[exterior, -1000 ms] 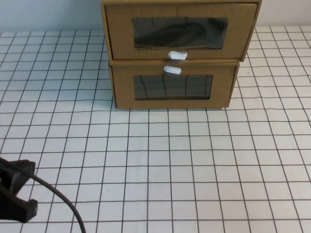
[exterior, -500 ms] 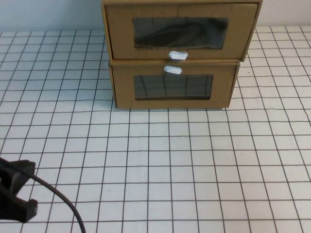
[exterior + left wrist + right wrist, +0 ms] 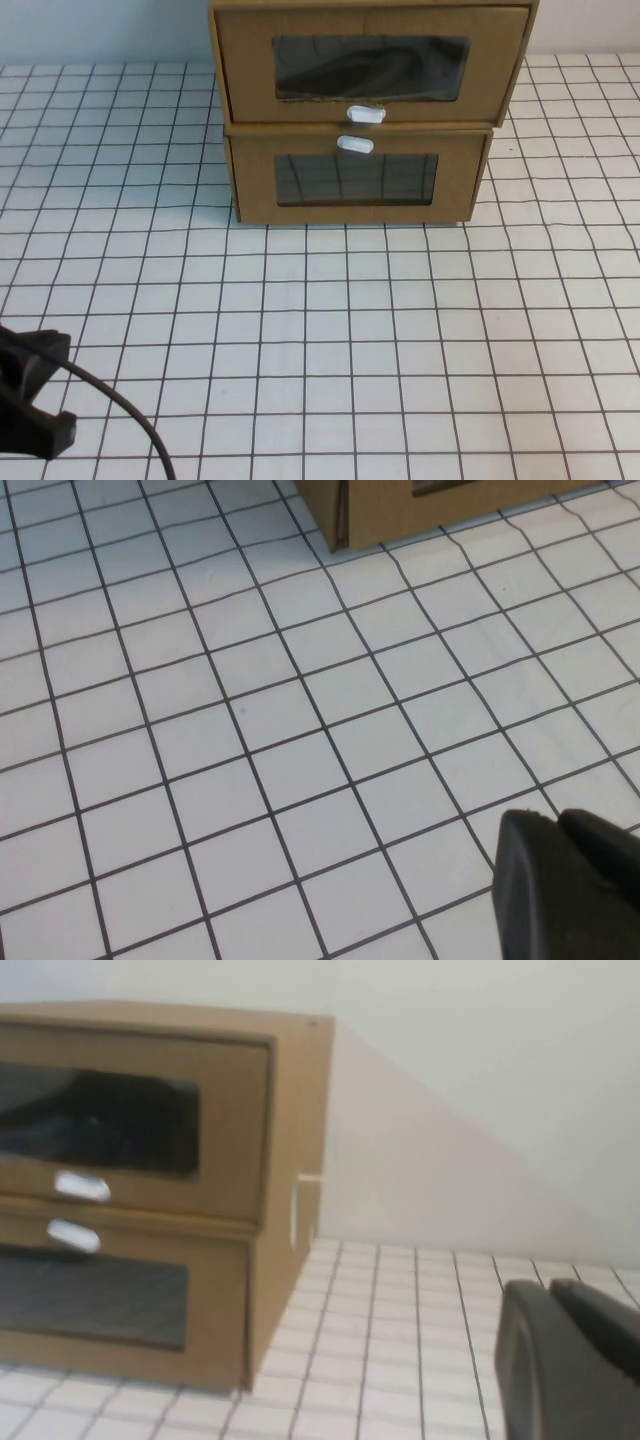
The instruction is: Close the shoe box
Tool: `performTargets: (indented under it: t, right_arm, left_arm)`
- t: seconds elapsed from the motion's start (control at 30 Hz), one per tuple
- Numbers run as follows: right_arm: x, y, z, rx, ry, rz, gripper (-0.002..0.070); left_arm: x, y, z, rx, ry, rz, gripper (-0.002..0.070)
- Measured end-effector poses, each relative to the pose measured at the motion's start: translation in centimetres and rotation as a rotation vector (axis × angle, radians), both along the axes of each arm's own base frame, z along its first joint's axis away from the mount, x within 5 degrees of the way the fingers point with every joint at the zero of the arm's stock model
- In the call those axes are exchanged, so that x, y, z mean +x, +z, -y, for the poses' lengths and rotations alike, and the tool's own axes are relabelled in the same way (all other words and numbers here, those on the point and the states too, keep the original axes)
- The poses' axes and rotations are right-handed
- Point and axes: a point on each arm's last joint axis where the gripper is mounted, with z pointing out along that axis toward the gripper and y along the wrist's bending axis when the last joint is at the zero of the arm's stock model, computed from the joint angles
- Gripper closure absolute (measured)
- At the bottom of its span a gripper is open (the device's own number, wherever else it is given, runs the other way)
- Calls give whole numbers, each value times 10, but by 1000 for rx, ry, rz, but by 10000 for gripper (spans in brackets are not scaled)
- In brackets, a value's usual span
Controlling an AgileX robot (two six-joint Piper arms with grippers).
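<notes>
Frankly, nothing much has changed over the last second — the shoe box point(image 3: 370, 65) sits exactly where it did, stacked on the lower cardboard box point(image 3: 357, 178) at the far edge of the gridded desk point(image 3: 330, 340), and only my right arm has moved. I take that to mean the closing has not begun: the top drawer front juts slightly forward of the box beneath it, so I judge it needs a push inward.

My left claw point(image 3: 30, 405) hangs near the desk, well short of the shoe box and off to its left; only a dark edge of it shows in my left wrist view point(image 3: 565, 885), and I cannot tell whether it is wide or narrow. My right claw point(image 3: 570, 1360) is missing from the high view. From its own wrist camera it looks at the shoe box from the right side, well apart from it — again, its spread is not shown.

The white pull tab point(image 3: 366, 114) sits below the window point(image 3: 370, 68). No brand, label or writing can be read on either box.
</notes>
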Motion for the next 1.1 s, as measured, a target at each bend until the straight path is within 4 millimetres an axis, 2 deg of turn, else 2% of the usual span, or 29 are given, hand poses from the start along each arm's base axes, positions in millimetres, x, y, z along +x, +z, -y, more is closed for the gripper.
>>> performTargets:
  t: [0.17, 0.37, 0.53, 1.1]
  right_arm:
    - [-9, -36, 6, 12, -79, -93, 689]
    - [-16, -51, 11, 37, -150, -141, 689]
    - [-20, -70, 9, 83, -139, -344, 689]
    - [-22, -74, 9, 95, -139, -392, 689]
  left_arm:
    - [0, 0, 0, 0, 1, 0, 677]
    - [0, 0, 0, -1, 2, -1, 677]
    - [0, 0, 0, -1, 2, -1, 677]
    - [0, 0, 0, 1, 2, -1, 677]
